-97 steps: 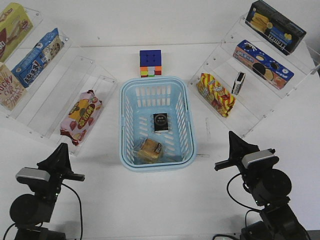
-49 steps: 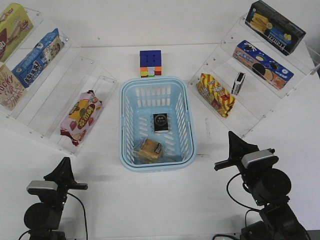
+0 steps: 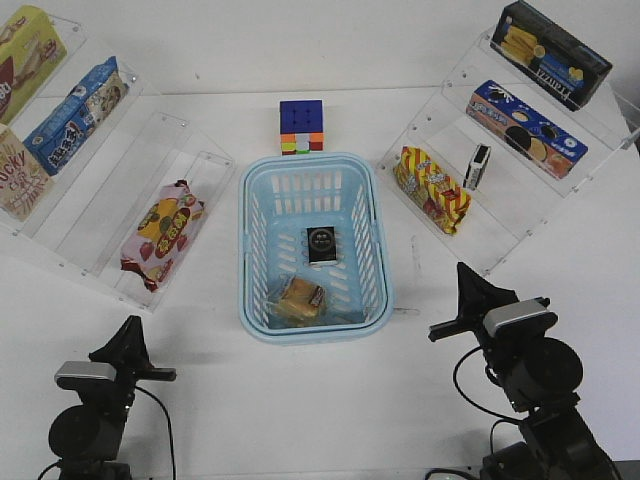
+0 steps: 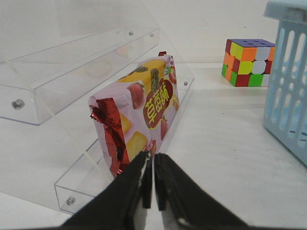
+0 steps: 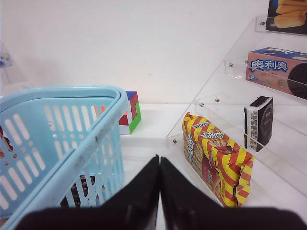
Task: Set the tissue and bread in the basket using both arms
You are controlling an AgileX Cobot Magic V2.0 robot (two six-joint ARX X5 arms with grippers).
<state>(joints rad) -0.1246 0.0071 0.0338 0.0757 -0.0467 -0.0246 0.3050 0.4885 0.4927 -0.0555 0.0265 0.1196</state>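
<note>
The light-blue basket point(image 3: 252, 260) stands mid-table. Inside it lie a black tissue pack point(image 3: 321, 246) and the wrapped golden bread point(image 3: 298, 300). A second black tissue pack point(image 3: 479, 166) stands on the right clear shelf; it also shows in the right wrist view point(image 5: 259, 122). My left gripper point(image 3: 133, 331) is shut and empty at the front left, pointing at a pink printed packet point(image 4: 139, 108). My right gripper point(image 3: 463, 272) is shut and empty at the front right, beside the basket point(image 5: 72, 139). In the wrist views the left gripper point(image 4: 153, 158) and right gripper point(image 5: 159, 160) both show closed jaws.
A colour cube point(image 3: 301, 127) sits behind the basket. Clear stepped shelves stand on both sides: the left shelf point(image 3: 110, 190) holds the pink packet point(image 3: 162, 232) and snack boxes, the right shelf point(image 3: 520, 200) holds a red-yellow striped packet point(image 3: 432, 189) and biscuit boxes.
My left arm has drawn back toward the front edge and lowered a little. The right arm, the basket and its contents have not moved.
</note>
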